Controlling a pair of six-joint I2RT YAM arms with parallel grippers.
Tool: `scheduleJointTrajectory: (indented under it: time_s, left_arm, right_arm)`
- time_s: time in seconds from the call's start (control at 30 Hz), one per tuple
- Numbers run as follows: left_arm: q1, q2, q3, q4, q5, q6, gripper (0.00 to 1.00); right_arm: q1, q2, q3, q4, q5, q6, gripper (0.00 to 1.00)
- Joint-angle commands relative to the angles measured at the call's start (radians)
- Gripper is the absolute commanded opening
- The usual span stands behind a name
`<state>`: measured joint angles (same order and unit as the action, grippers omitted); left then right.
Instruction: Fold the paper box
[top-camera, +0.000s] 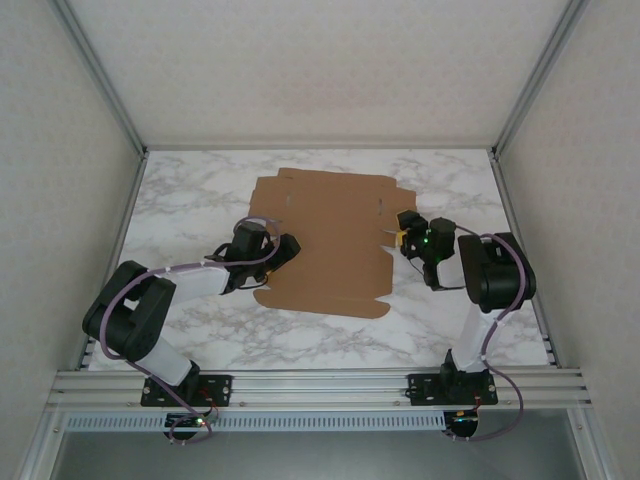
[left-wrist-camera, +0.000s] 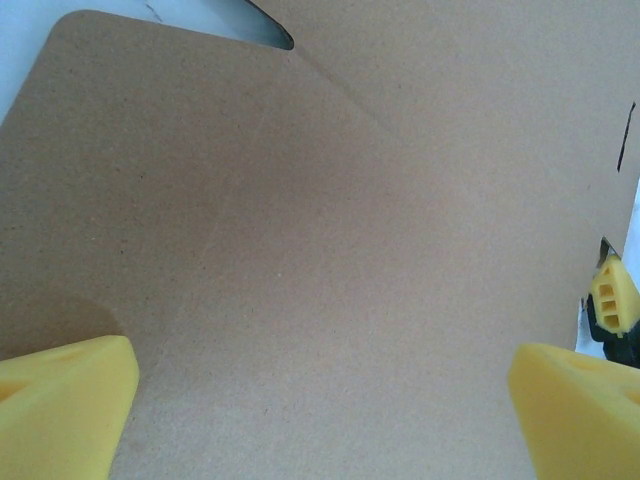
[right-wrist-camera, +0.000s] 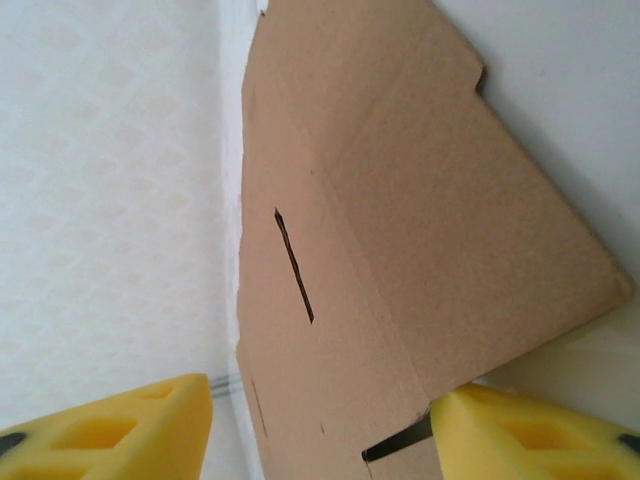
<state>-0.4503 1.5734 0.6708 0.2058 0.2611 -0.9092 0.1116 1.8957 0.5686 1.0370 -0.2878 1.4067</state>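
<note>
Across the middle of the top external view, the paper box (top-camera: 330, 250) lies spread open on the marble table (top-camera: 190, 200), reaching from the upper centre of the frame down to the lower centre, with tabs and cut slots along its edges. The left gripper (top-camera: 278, 260) comes in from the lower left and sits at the box's left edge. The right gripper (top-camera: 402, 236) comes in from the right, with a bit of yellow showing at its tip beside a side tab. From this height I cannot tell how wide either one stands. White walls (top-camera: 60, 150) close in the table, and a metal rail (top-camera: 320, 382) carrying both arm bases crosses the bottom.

From the left wrist, brown cardboard covers nearly the whole frame, and a faint crease slants down from the upper centre toward the right. The left gripper (left-wrist-camera: 320, 405) has its yellow fingertips (left-wrist-camera: 60, 400) in the two lower corners, spread wide with nothing pinched. Whether they touch the sheet I cannot tell. At the right edge, past the cardboard's rim, a yellow fingertip (left-wrist-camera: 612, 300) of the right gripper shows.

From the right wrist, the box runs from the top centre to the bottom, with a crease down its length and a narrow dark slot (right-wrist-camera: 294, 265) left of centre. The right gripper (right-wrist-camera: 320, 435) is only partly open and clamps nothing. Its lower-right finger (right-wrist-camera: 530, 435) lies just beside a panel's edge, next to a second slot at the bottom. Patterned wall fills the left side.
</note>
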Motion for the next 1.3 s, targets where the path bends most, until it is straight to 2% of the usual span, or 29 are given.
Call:
scheduleJointTrajectory:
  time_s: [0.0,0.47,0.9,0.97,1.03,1.13,1.27]
  left_arm:
    - [0.0,-0.007,-0.029,-0.086,-0.044,0.018,0.95]
    - [-0.001,-0.018,-0.053,-0.091,-0.068,0.027,0.94]
    - [-0.001,-0.017,-0.076,-0.064,-0.034,0.024,0.94]
    - [0.0,-0.022,-0.074,-0.071,-0.039,0.024,0.94]
    - [-0.001,-0.03,-0.073,-0.079,-0.045,0.026,0.94]
    - [-0.001,-0.038,-0.076,-0.079,-0.051,0.027,0.94]
    - [-0.001,-0.031,-0.084,-0.064,-0.047,0.02,0.94]
  right_arm:
    - [-0.013,0.079,0.024,0.103,0.12,-0.016,0.58]
    - [-0.072,0.041,0.036,0.139,0.125,-0.015,0.53]
    - [-0.084,0.171,0.171,0.319,-0.077,0.045,0.52]
    - [-0.09,0.137,0.147,0.257,-0.071,0.026,0.51]
    - [-0.09,0.053,0.149,-0.019,-0.087,-0.034,0.53]
    - [-0.065,-0.062,0.161,-0.324,-0.082,-0.137,0.56]
    - [-0.059,-0.1,0.139,-0.404,-0.098,-0.114,0.61]
